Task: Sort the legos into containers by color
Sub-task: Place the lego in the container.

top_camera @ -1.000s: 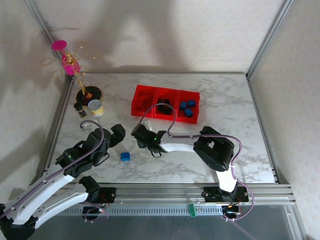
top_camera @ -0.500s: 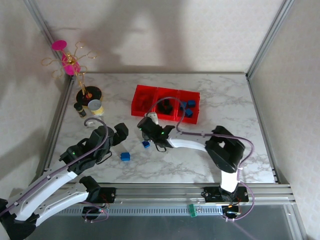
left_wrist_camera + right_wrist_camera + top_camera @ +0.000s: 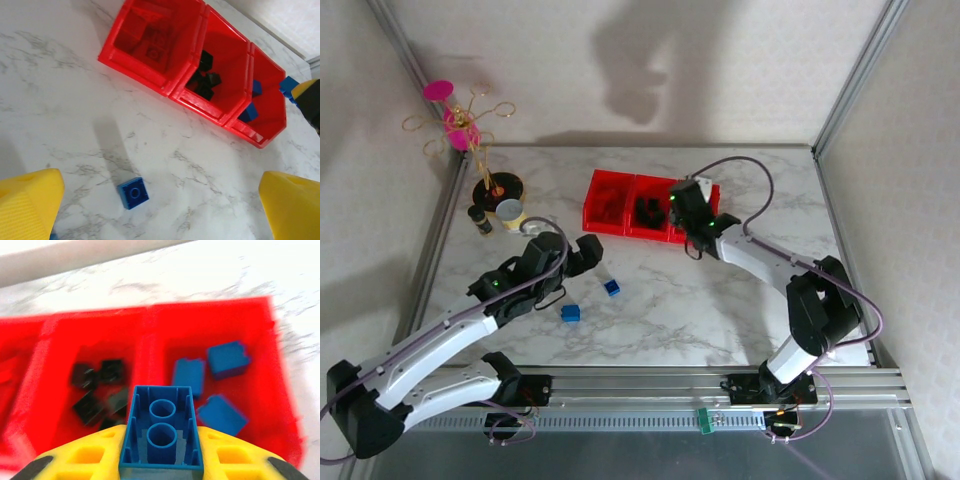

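The three joined red containers point(image 3: 606, 224) stand at the back of the table. In the left wrist view the left bin point(image 3: 131, 64) holds red legos, the middle one black legos point(image 3: 204, 80), the right one blue legos point(image 3: 250, 112). My right gripper point(image 3: 683, 208) hovers over the bins, shut on an oblong blue lego point(image 3: 162, 432), its hollow underside facing the camera. Below it lie blue legos point(image 3: 222, 360) in the right bin and black legos point(image 3: 100, 390) in the middle one. My left gripper point(image 3: 588, 254) is open above the table, with a small blue lego point(image 3: 133, 192) on the marble between its yellow fingers point(image 3: 30, 202).
Two loose blue legos lie on the marble, one point(image 3: 611, 287) just beyond the left gripper and one point(image 3: 570, 313) nearer the front. A small jar point(image 3: 510, 214), a dark vial point(image 3: 481, 219) and a wire ornament on a black base point(image 3: 496, 187) stand at the back left.
My right gripper closed on the oblong blue lego at mid-table and carried it back and right over the bins. The left arm moved back and right toward the loose blue legos.
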### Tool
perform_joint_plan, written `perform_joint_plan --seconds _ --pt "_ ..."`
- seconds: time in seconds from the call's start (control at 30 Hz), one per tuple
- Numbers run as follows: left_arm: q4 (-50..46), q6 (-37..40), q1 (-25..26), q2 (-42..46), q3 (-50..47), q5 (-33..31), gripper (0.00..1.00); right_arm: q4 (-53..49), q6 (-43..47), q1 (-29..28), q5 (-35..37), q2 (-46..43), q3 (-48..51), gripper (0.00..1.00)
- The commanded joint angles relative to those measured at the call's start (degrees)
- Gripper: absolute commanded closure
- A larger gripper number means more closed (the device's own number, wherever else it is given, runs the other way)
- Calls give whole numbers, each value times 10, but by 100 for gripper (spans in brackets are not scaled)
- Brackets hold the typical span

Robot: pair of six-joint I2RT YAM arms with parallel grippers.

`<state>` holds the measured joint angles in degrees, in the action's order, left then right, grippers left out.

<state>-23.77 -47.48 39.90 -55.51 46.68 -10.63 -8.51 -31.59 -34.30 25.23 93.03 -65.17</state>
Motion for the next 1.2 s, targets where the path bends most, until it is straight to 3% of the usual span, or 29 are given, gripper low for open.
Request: perform_joint_plan --seconds 0.0,0.17,0.43,0.73,1.0,1.17 --pt "44 21 -3 -20 24 25 0 26 34 27 12 40 -19 70" --pt "50 29 -4 -45 37 28 0 25 52 72 -18 116 -85 70" --pt "59 28 -8 -47 28 24 0 18 75 93 -49 192 -160 62" --pt "52 35 -14 -38 29 24 0 8 79 89 -70 159 -160 53" --pt "29 29 -18 2 10 11 0 -7 73 8 -83 70 -85 47" --pt "0 17 -20 49 -16 -1 0 -3 55 -90 -82 26 -18 42"
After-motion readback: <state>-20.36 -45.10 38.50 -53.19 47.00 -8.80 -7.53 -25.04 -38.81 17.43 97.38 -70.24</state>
